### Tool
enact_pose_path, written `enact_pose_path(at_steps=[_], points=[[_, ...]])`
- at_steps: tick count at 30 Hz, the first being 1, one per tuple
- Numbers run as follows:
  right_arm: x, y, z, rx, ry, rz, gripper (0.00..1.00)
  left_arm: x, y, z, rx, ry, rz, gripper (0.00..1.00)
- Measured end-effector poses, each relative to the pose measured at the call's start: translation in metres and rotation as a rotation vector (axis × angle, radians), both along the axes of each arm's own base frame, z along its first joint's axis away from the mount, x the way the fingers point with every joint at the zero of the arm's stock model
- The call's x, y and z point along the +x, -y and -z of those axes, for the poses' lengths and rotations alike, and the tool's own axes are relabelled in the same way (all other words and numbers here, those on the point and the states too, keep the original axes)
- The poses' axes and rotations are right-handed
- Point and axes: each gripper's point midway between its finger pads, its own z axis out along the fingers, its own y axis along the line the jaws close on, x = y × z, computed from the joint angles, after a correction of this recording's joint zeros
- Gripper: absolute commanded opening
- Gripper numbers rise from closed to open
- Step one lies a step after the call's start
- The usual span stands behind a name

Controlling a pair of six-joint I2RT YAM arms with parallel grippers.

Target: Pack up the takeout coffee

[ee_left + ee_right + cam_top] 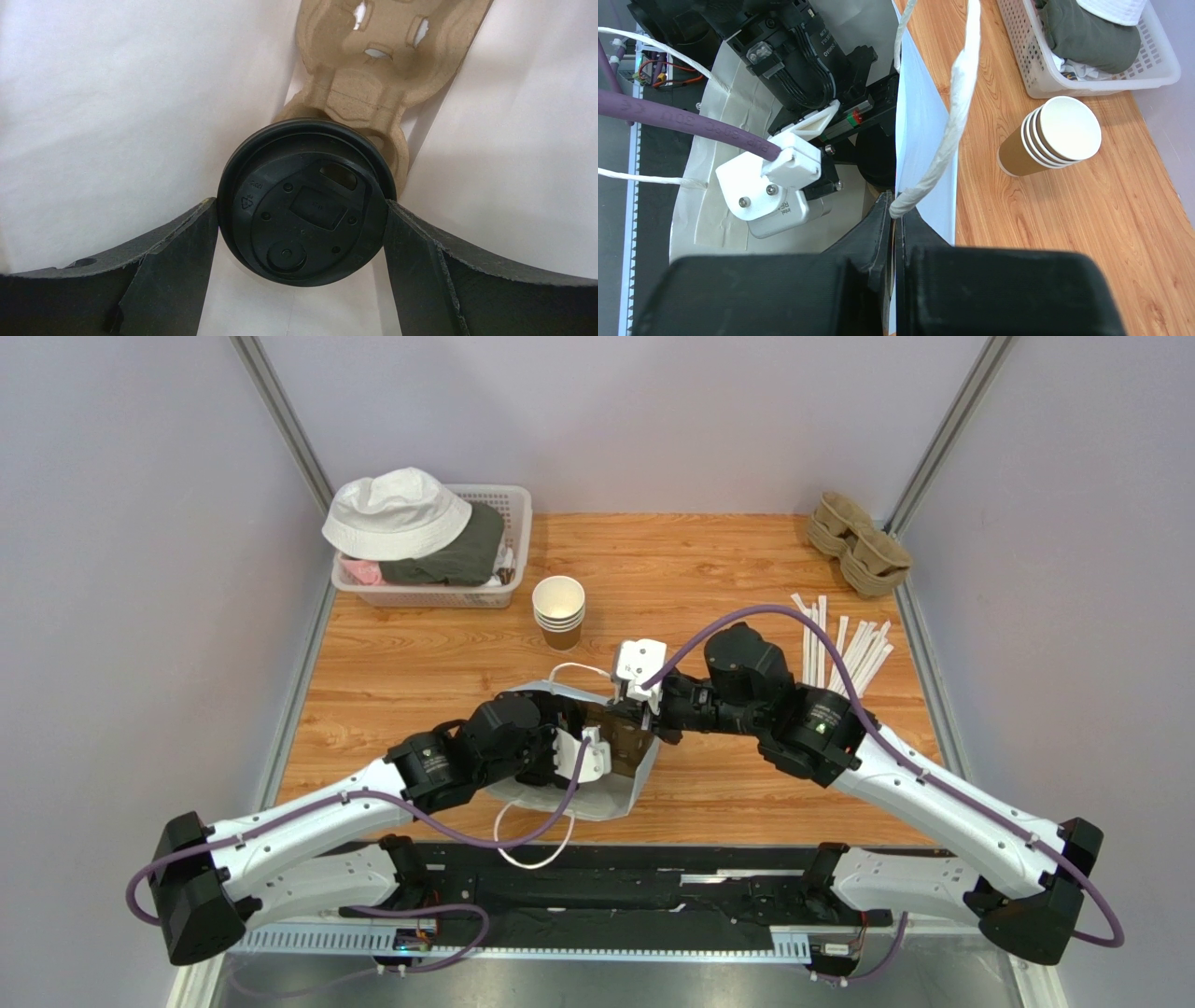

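The takeout coffee (303,217) is held tilted inside the white paper bag (105,105). Its black lid faces the left wrist, and its base appears to sit in a pulp cup carrier (379,77) on the bag's floor. The left gripper (300,208) reaches down into the bag and clasps the cup, one finger touching each side at the lid's rim. The cup's long axis runs along that reach, so any withdrawal likely goes straight back out. The right gripper (896,224) is clenched on the bag's far rim beside the twisted handle (955,119), holding the mouth open.
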Motion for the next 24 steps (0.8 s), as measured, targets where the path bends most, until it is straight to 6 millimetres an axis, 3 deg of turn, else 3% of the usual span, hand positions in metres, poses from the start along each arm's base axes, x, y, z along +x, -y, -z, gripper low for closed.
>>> enact_pose_path(at_steps=[24], points=[[0.011, 0.004, 0.001, 0.015, -0.022, -0.001, 0.00, 0.006, 0.007, 0.011, -0.017, -0.115, -0.001, 0.00]])
